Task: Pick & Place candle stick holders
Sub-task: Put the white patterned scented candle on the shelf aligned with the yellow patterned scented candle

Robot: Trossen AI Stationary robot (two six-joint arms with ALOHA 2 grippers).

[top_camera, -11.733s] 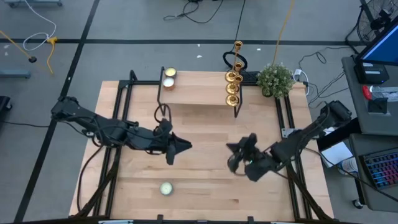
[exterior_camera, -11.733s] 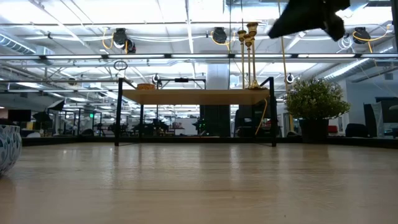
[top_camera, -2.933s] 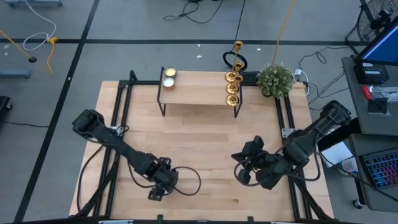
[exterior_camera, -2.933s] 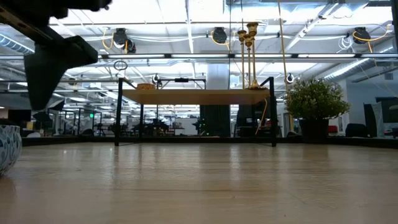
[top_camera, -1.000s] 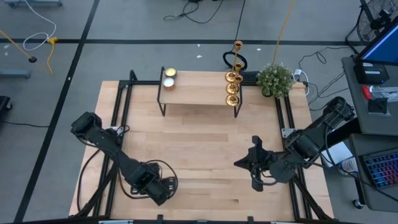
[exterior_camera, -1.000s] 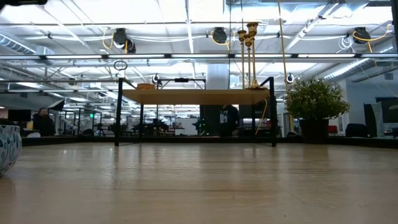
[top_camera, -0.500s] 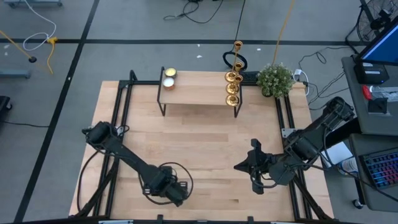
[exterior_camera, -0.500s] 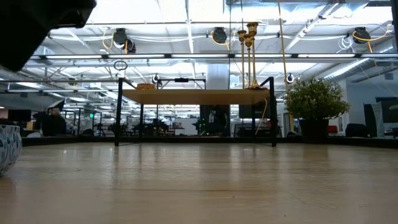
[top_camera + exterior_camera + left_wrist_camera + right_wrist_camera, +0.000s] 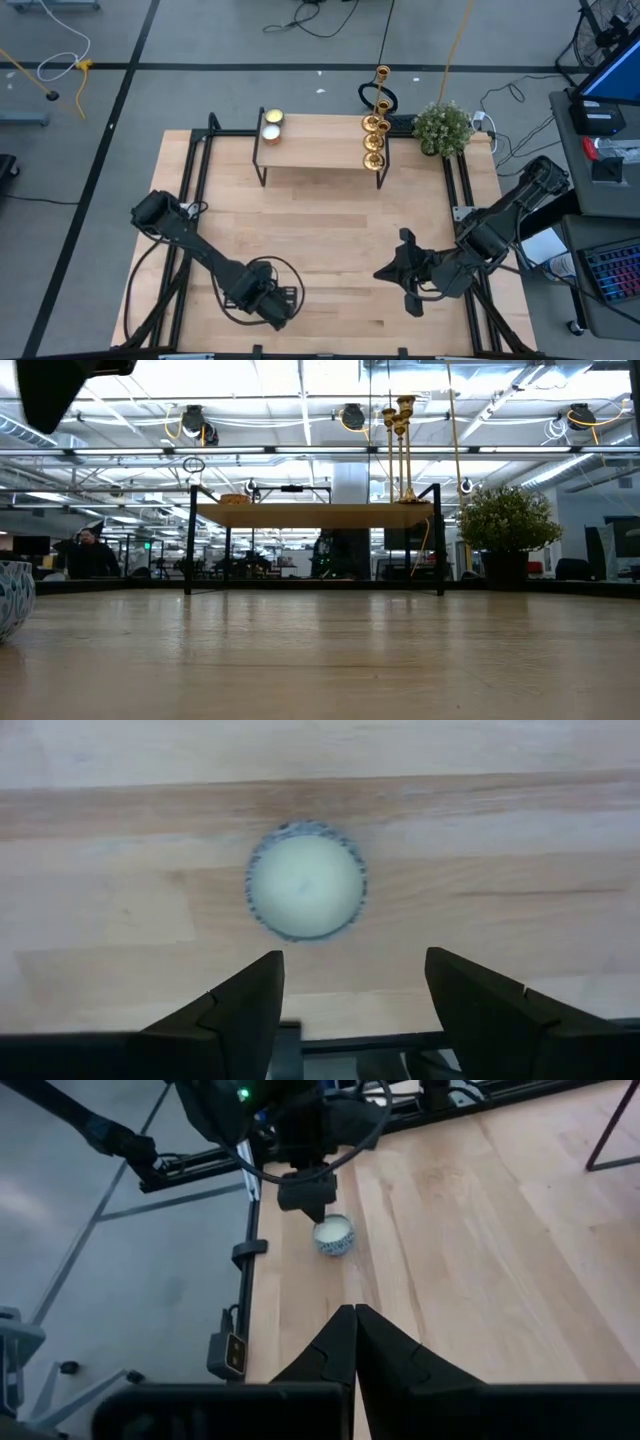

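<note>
1. The left pincer (image 9: 345, 1005) hangs over the near-left part of the pale wooden table (image 9: 330, 230), jaws parted with nothing between them, looking straight down on a small pale round candle in a blue-speckled dish (image 9: 305, 891). The dish sits on the table just ahead of the fingertips, not between them.

2. The right pincer (image 9: 355, 1342) waits well above the near-right part of the table, its fingers pressed fully together and holding nothing.

3. The task's thing is the small candle in the blue-speckled dish; the shiny gold candlestick holders (image 9: 374, 135) stand in a row at the right end of the raised wooden shelf on black legs (image 9: 315, 148) at the far side of the table, with one holder's cup top (image 9: 382, 75) showing beyond the table's far edge. None is near either pincer.

4. Each holder shows a round base, and in the low view slim gold stems (image 9: 398, 450) rise well above the shelf to small cup tops. They look tall, narrow and easy to tip.

5. To do the step well, I judge the left arm should bring its open jaws down around the candle dish, and close gently; the round dish may slip.

6. Lift straight up before travelling, so the gold holders and the green potted plant (image 9: 442, 127) beside the shelf are not knocked.
</note>
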